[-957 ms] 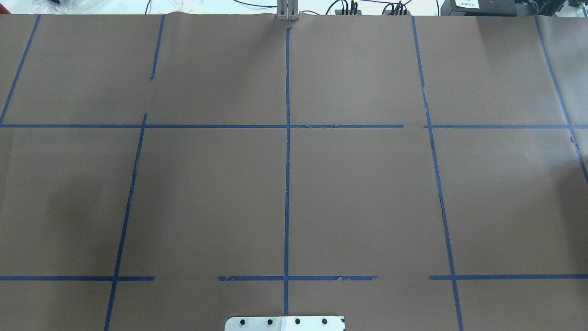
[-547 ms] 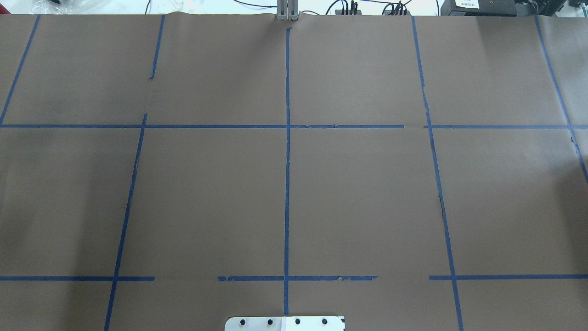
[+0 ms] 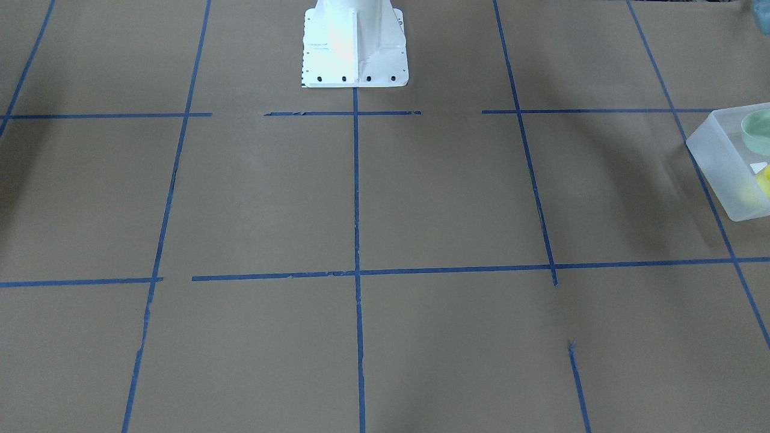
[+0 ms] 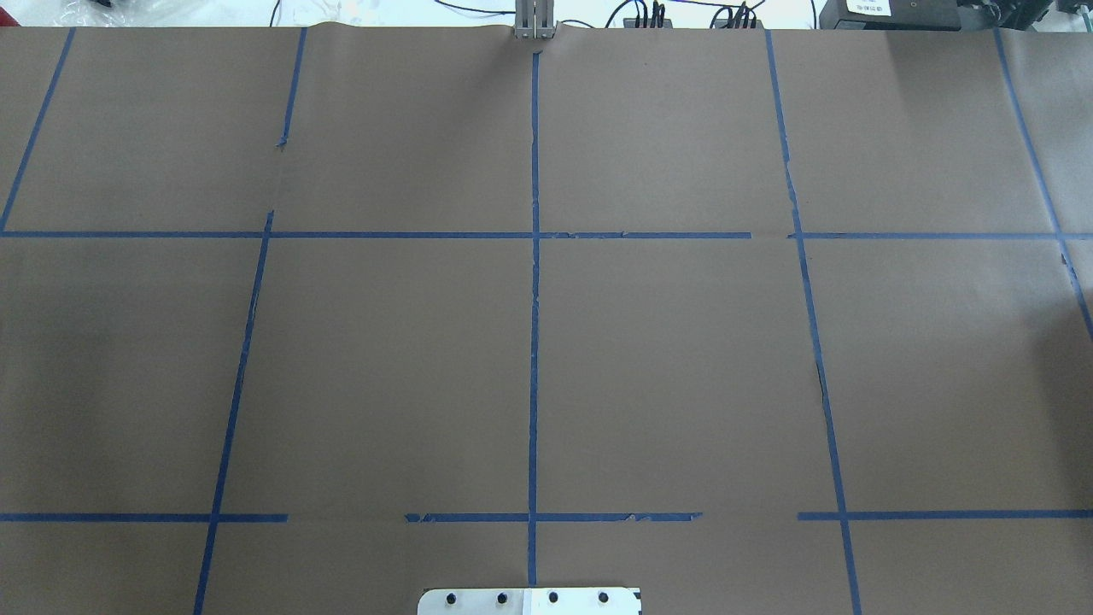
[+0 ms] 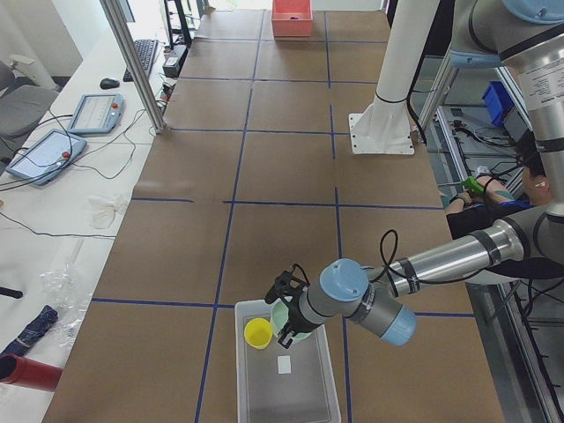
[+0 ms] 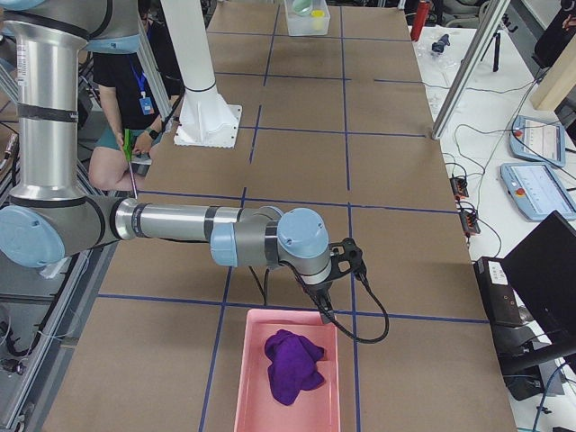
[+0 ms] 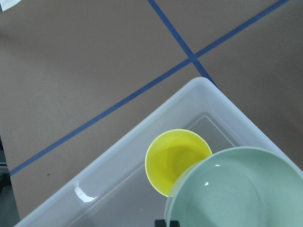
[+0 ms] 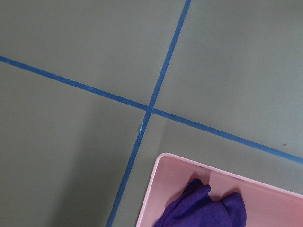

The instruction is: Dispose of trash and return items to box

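Note:
The frosted box (image 5: 295, 392) stands at the table's left end; it also shows in the front-facing view (image 3: 719, 162) and the left wrist view (image 7: 109, 177). The yellow cup (image 5: 257, 332) (image 7: 175, 158) stands upright inside it. My left gripper (image 5: 287, 307) hangs over the box's far end. The mint-green bowl (image 5: 298, 330) (image 7: 236, 189) is tilted at its fingertips and overlaps the cup's rim; the gripper looks shut on the bowl's rim. My right gripper (image 6: 324, 306) is beside the rim of a pink bin (image 6: 247, 378); I cannot tell if it is open or shut.
A purple cloth (image 6: 290, 362) (image 8: 203, 210) lies in the pink bin (image 8: 158, 184) at the table's right end. The white robot base (image 3: 355, 42) stands at the table's near edge. A seated person (image 5: 493, 203) is beside the robot. Tablets and cables lie beyond the far edge.

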